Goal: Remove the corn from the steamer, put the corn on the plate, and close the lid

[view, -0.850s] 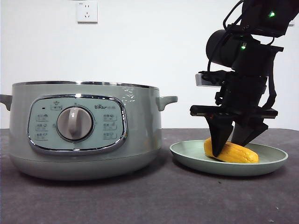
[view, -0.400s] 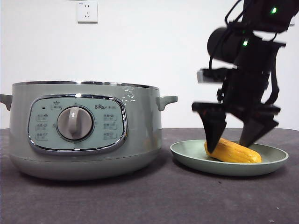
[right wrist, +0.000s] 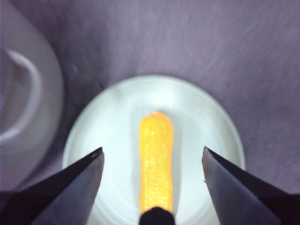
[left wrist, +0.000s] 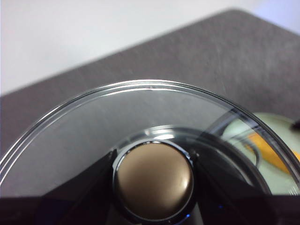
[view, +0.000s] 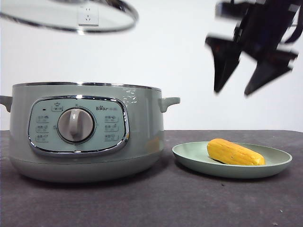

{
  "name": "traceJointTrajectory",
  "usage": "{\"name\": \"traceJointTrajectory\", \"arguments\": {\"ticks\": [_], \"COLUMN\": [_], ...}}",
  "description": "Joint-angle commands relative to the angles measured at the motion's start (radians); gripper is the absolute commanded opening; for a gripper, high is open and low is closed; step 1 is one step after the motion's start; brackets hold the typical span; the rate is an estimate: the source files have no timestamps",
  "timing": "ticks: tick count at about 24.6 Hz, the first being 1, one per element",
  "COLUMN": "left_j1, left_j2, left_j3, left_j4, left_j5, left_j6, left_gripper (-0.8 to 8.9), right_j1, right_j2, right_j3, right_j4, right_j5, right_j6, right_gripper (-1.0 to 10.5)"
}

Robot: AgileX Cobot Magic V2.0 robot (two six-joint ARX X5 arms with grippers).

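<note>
- Since the earlier front frames, the right tool (view: 234,90) has lifted off the corn (view: 234,152) and now hangs well above the plate (view: 189,156), at about 1 o'clock in the front view; its outline is motion-blurred.
- The lid (view: 71,16) has entered the front view at 11 o'clock, where the earlier frames showed only wall. It hangs tilted, well above the steamer (view: 85,132).
- Right tool state: jaws spread wide, nothing between them. In the right wrist view the jaws frame the plate (right wrist: 211,117) from above, with the corn (right wrist: 156,159) between them but well below.
- Left tool (left wrist: 153,180) state: jaws clamped on the lid knob (left wrist: 153,180), one on each side, as the left wrist view shows. The glass of the lid (left wrist: 93,136) fills most of that view.
- Corn position: it lies on its side in the plate, tapered end toward 3 o'clock in the front view. The plate stands on the bench (view: 151,198) just beside the steamer, at its 3 o'clock.
- Steamer status: the rim is uncovered.
- Task meaning: removal and placement of the corn appear complete. The remaining step is to close the lid.
- Next move, as a judgement: the lid must be levelled, centred over the rim and lowered until seated.
</note>
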Motion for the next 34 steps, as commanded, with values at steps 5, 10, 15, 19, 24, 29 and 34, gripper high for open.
{"name": "traceJointTrajectory", "arguments": {"ticks": [5, 10, 15, 19, 24, 29, 34], "left_j1": [-0.002, -0.002, -0.002, -0.012, -0.012, -0.012, -0.022], "left_j2": [0.128, 0.203, 0.260, 0.274, 0.274, 0.275, 0.344], "left_j3": [0.016, 0.016, 0.015, 0.015, 0.014, 0.013, 0.013], "left_j4": [0.074, 0.111, 0.110, 0.068, -0.002, -0.026, -0.040], "left_j5": [0.023, 0.029, 0.055, 0.095, 0.097, 0.061, 0.078], "left_j6": [-0.031, -0.039, -0.068, -0.083, -0.078, -0.048, -0.032], "left_gripper": [-0.09, -0.09, -0.09, -0.09, -0.09, -0.09, 0.08], "right_j1": [-0.001, -0.001, -0.010, -0.013, -0.014, -0.014, -0.014], "right_j2": [-0.172, -0.260, -0.296, -0.296, -0.296, -0.296, -0.296], "right_j3": [-0.005, -0.005, -0.005, -0.005, -0.005, -0.005, -0.005], "right_j4": [-0.003, -0.006, -0.015, -0.014, -0.012, -0.006, -0.006], "right_j5": [0.007, 0.038, 0.059, 0.058, 0.058, 0.058, 0.057], "right_j6": [0.009, 0.008, 0.005, 0.005, 0.005, 0.005, 0.005], "right_gripper": [3.5, 3.5, 3.5, 3.5, 3.5, 3.5, 3.5]}}
